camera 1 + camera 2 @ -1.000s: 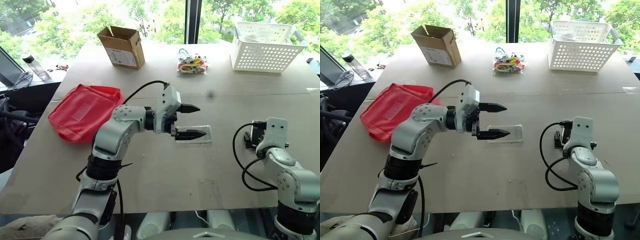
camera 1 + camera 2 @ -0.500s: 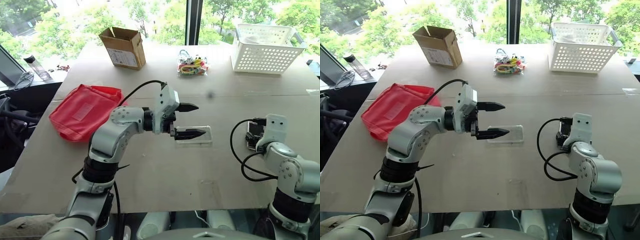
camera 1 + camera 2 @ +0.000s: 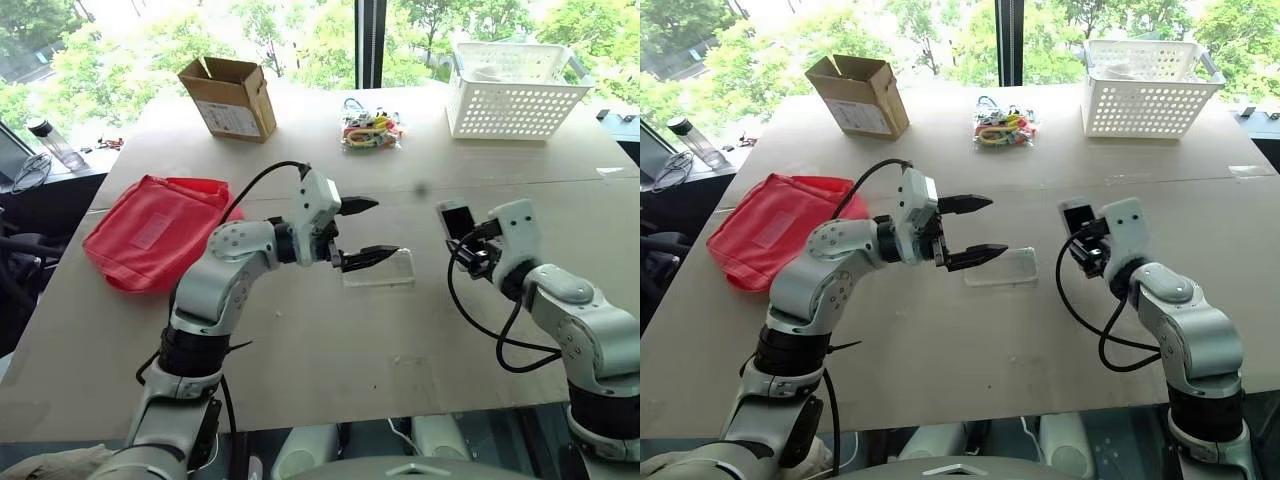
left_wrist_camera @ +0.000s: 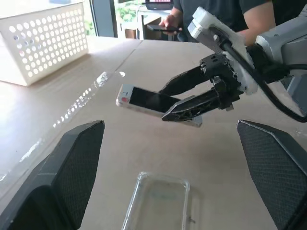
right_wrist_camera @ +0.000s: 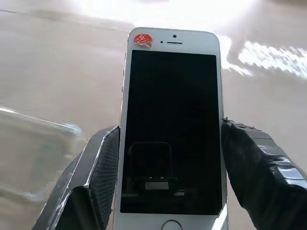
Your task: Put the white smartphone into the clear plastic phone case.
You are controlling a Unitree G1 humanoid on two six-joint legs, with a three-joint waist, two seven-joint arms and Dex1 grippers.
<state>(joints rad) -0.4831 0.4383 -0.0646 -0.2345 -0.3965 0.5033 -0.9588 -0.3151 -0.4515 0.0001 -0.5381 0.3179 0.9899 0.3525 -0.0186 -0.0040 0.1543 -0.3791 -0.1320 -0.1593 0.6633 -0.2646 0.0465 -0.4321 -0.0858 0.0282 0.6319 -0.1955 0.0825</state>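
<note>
Two grippers are being kept over the pale wooden table (image 3: 330, 360), each for its own reason. The small white smartphone with the dark glass screen and a red sticker at its top corner (image 5: 171, 124) is being gripped by its long edges between the two black fingers of the right gripper (image 4: 184, 103), well clear of the table and nearly level, its free end being pointed mostly toward the far side of the table; being pinched near its lower end, most of its body is being left free to enter a shell. The thin clear plastic phone case (image 3: 380, 268) is lying flat on the table with its hollow side apparently up, between the two arms, just beside and below the tips of the left gripper (image 3: 362, 232), whose fingers are being held wide apart with nothing between them. That gripper is probably being kept there so that the light, slippery case can be steadied or taken while the phone is being brought over. The phone and the case are not yet touching. A person's arm (image 4: 259, 14) is being seen beyond the table.
</note>
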